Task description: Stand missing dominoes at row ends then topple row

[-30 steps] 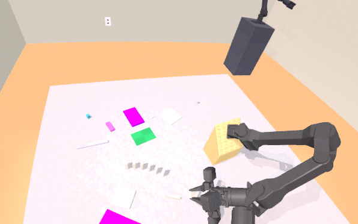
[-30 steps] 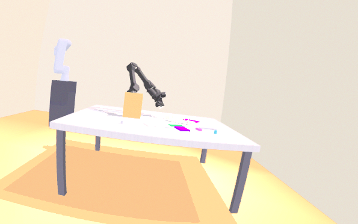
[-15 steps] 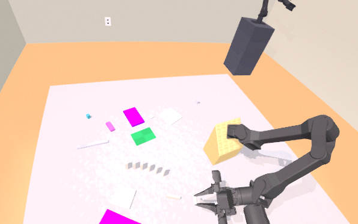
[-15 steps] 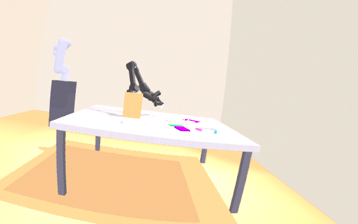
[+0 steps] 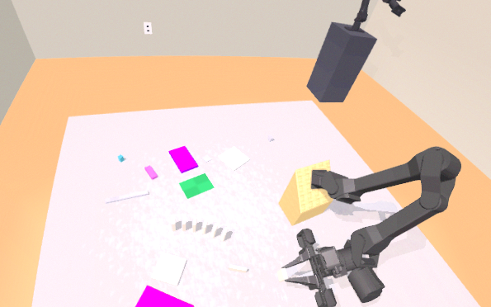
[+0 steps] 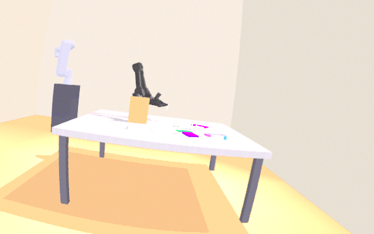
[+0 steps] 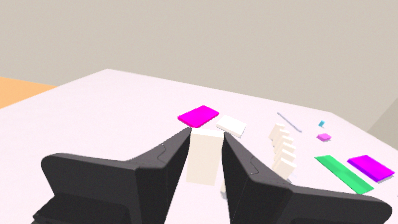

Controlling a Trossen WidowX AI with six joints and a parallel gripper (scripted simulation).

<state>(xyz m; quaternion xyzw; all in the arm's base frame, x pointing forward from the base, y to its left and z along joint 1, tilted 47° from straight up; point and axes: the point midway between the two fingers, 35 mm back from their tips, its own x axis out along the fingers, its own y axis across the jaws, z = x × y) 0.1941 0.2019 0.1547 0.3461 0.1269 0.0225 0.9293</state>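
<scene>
My gripper (image 5: 282,274) (image 6: 168,105) (image 7: 206,134) is shut on a cream domino (image 7: 204,158) and holds it above the table, to the right of the row in the top view. The held domino hangs upright below the fingertips in the exterior view. Several cream dominoes stand in a slightly curved row; one of them (image 5: 228,235) is at the right end and another (image 5: 177,225) at the left end. Another cream domino (image 5: 238,269) lies flat between the row and my gripper; in the wrist view a finger mostly hides it.
A yellow block (image 5: 290,202) (image 6: 138,110) stands under the arm's base. A white tile (image 5: 169,269) (image 7: 231,126) and magenta plate (image 5: 162,299) (image 7: 199,116) lie near the row. A green sheet (image 5: 196,186) (image 7: 343,174), another magenta plate (image 5: 183,158) and a thin rod (image 5: 127,196) lie beyond it.
</scene>
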